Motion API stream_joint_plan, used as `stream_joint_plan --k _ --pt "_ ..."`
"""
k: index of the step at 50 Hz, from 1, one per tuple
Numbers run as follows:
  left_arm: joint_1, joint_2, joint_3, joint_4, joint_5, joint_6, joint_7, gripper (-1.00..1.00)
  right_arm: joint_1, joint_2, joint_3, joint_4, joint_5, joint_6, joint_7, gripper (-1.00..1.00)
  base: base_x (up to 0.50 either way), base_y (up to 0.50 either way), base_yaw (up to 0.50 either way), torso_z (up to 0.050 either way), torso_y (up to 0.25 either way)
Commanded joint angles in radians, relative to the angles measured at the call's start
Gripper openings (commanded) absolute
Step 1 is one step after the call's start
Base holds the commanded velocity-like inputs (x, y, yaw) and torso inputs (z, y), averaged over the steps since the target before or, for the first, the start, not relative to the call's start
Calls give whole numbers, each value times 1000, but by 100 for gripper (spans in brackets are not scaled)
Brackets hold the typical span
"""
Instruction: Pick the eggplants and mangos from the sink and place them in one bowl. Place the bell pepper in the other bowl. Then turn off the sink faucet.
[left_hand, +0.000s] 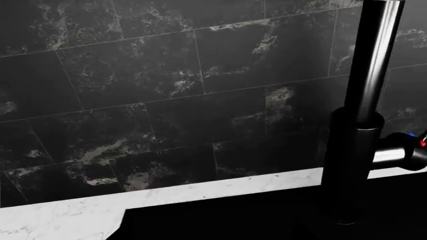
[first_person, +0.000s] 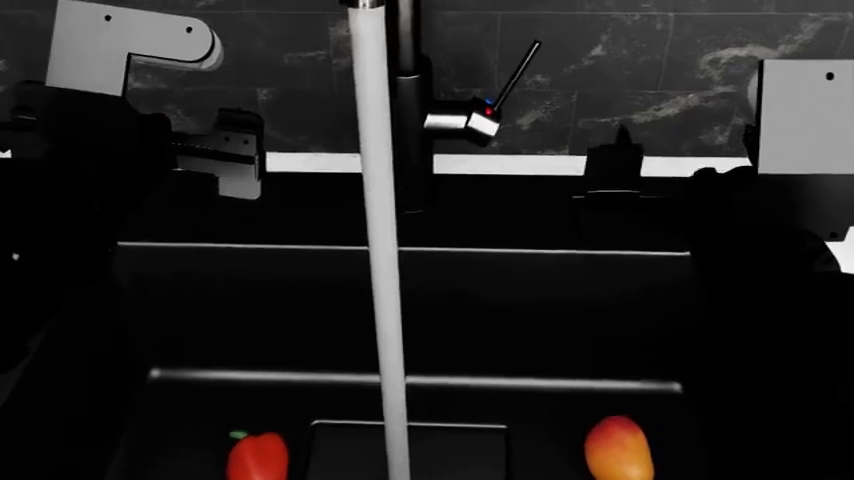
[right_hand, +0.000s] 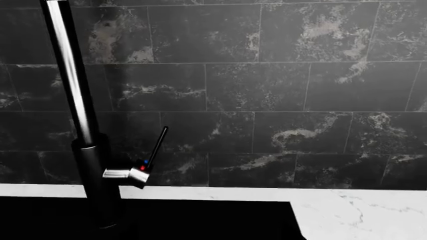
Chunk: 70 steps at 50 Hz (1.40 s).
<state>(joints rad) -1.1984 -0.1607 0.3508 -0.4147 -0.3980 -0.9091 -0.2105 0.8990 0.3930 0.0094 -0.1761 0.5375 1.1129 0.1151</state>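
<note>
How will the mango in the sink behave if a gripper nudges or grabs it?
The mango looks smooth and egg-shaped, so it will probably roll on the flat sink floor if nudged. Its glossy rounded skin, with water running nearby, may slip between fingers. It appears solid, so likely firm rather than squashy.

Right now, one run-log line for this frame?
faucet: water running | sink: bell pepper and mango inside | eggplant, bowls: not in view | both arms raised beside the faucet, holding nothing visible
</note>
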Motion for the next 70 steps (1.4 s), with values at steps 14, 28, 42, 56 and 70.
stream_joint_plan --k 14,28,42,56,70 --pt "30 -17 2 -1 -22 -25 -2 100 14 -5 22 16 47 84 11 100 32 0 0 0 1" --pt "208 -88 -65 334 -164 -393 -77 100 -24 -36 58 -54 154 337 53 100 0 0 0 0 0" --pt "321 -119 -51 460 -227 -513 -86 100 -36 -47 59 -36 172 368 80 100 0 0 0 0 0" --pt "367 -100 -90 481 -268 -571 -115 100 -31 -40 -5 13 180 363 84 100 0 0 0 0 0" --pt "400 -136 -114 378 -603 -648 -343 100 -39 -30 17 1 195 349 99 100 0 0 0 0 0"
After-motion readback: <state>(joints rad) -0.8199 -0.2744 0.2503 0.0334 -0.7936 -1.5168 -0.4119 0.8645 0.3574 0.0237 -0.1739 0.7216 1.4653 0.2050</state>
